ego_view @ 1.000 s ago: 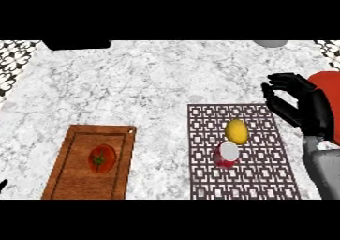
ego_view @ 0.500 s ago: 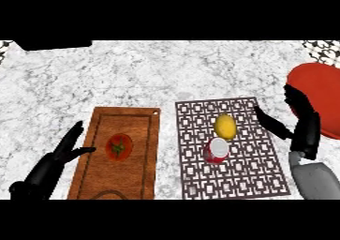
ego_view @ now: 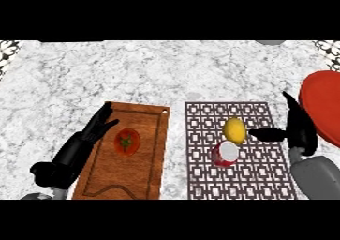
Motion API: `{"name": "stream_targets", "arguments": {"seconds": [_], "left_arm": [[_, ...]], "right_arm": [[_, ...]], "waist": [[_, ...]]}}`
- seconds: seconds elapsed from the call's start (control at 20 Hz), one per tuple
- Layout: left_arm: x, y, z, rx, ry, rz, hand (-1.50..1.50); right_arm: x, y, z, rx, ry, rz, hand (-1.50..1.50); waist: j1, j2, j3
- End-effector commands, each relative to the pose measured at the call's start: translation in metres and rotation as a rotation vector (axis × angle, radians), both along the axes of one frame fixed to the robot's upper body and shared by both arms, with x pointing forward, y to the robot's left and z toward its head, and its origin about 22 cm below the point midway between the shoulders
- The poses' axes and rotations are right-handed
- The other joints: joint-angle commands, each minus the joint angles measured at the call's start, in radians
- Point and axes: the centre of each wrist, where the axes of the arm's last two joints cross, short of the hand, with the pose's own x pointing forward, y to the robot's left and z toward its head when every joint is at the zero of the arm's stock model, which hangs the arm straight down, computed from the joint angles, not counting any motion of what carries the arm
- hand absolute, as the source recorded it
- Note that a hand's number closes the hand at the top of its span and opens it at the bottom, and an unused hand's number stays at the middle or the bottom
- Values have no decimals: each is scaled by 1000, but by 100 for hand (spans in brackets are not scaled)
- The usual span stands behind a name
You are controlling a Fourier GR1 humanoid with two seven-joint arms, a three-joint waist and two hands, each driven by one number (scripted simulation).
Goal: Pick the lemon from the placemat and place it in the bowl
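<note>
The yellow lemon (ego_view: 234,130) lies on the dark lattice placemat (ego_view: 259,180), just above a red and white round object (ego_view: 225,153). My right hand (ego_view: 298,127) stands open at the placemat's right edge, thumb pointing toward the lemon and a short gap away from it. The red bowl (ego_view: 330,105) sits at the right edge of the view, partly behind that hand. My left hand (ego_view: 82,146) rests open along the left edge of the wooden cutting board (ego_view: 146,126).
A tomato (ego_view: 127,141) lies in the middle of the cutting board. The marble counter (ego_view: 165,70) stretches out beyond the board and placemat. Patterned tiles show at the top corners.
My right hand has lowered toward the lemon, thumb now close to it. My left hand has come up alongside the cutting board. The view has shifted so the bowl sits farther right.
</note>
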Motion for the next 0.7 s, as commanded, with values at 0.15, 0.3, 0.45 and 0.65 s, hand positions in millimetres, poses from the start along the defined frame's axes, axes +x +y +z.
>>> {"name": "stream_targets", "arguments": {"seconds": [0.15,0.3,0.45,0.65], "left_arm": [[18,-9,9,1,-3,-40,0],[22,-15,0,-19,1,-27,0],[20,-13,2,-13,20,-44,0],[28,-15,-6,-9,-1,-36,0]], "right_arm": [[29,42,56,48,474,77,-150],[39,54,98,91,562,86,-150],[43,64,121,110,618,77,-150],[50,88,113,131,680,65,-150]], "waist": [[28,-2,4],[17,-4,6],[23,-5,7],[28,-2,7]]}}
